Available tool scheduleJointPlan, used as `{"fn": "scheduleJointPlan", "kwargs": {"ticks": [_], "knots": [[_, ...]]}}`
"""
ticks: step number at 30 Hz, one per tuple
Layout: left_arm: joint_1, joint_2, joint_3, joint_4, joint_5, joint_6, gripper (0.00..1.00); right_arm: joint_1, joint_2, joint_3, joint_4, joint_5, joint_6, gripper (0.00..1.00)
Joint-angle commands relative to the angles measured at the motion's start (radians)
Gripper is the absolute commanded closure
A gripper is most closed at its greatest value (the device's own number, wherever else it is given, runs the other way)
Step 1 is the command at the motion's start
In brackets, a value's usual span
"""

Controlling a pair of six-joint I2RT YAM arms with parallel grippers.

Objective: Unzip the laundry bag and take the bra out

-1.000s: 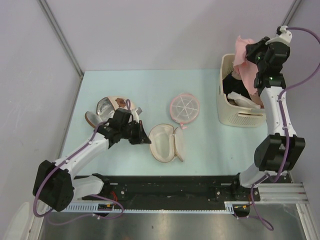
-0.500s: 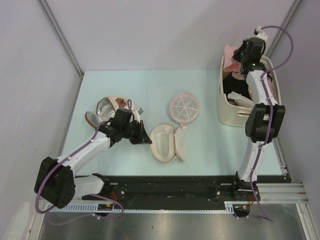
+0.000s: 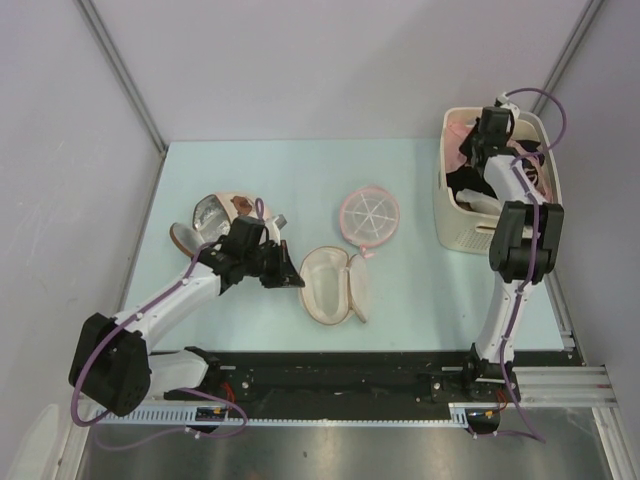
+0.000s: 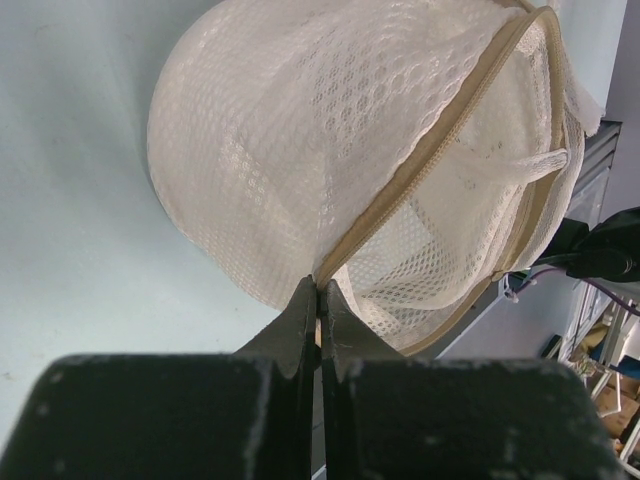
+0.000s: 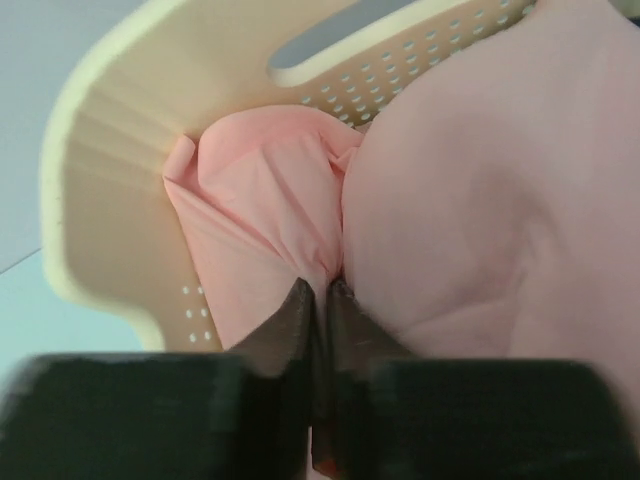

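Observation:
The laundry bag (image 3: 328,285) lies unzipped and gaping on the table near the front, its cream mesh (image 4: 290,140) filling the left wrist view. My left gripper (image 3: 297,282) is shut on its tan zipper edge (image 4: 400,180), the tips (image 4: 320,292) pinching the tape. The pale pink bra (image 5: 470,200) hangs inside the back left corner of the cream basket (image 3: 480,235). My right gripper (image 5: 320,290) is starting to open on a fold of it. From above, the bra (image 3: 458,130) shows only as a pink patch beside the right gripper (image 3: 474,142).
A flat pink disc with white spokes (image 3: 369,217) lies mid-table. A beige dome with a brown patch and silver lining (image 3: 212,214) sits behind the left arm. The basket's perforated wall (image 5: 110,200) also holds black and white clothes (image 3: 470,190).
The right arm has come down from above the basket and lowered the bra into its back left corner. The left arm and laundry bag have hardly moved.

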Motion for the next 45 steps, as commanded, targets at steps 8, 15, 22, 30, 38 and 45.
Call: {"fn": "scheduleJointPlan", "kwargs": {"ticks": [8, 15, 22, 30, 38, 45], "knots": [[-0.003, -0.08, 0.002, -0.003, 0.006, 0.015, 0.99, -0.004, -0.307, -0.03, -0.023, -0.006, -0.023, 0.35], [-0.003, -0.131, -0.007, -0.025, 0.01, 0.014, 1.0, 0.0, -0.441, -0.027, -0.084, -0.052, -0.01, 0.29], [0.008, -0.12, 0.076, -0.078, -0.063, 0.053, 1.0, 0.103, -0.648, -0.182, -0.07, -0.082, 0.002, 0.26], [0.156, -0.056, 0.241, -0.192, -0.093, 0.141, 1.0, 0.34, -0.816, -0.329, -0.187, -0.044, -0.026, 0.25], [0.379, -0.097, 0.248, -0.287, -0.21, 0.15, 1.0, 0.404, -1.051, -0.564, -0.278, 0.122, -0.001, 0.24], [0.546, -0.215, 0.173, -0.304, -0.305, 0.069, 1.0, 0.393, -1.154, -0.594, -0.383, 0.164, -0.059, 0.21]]}}
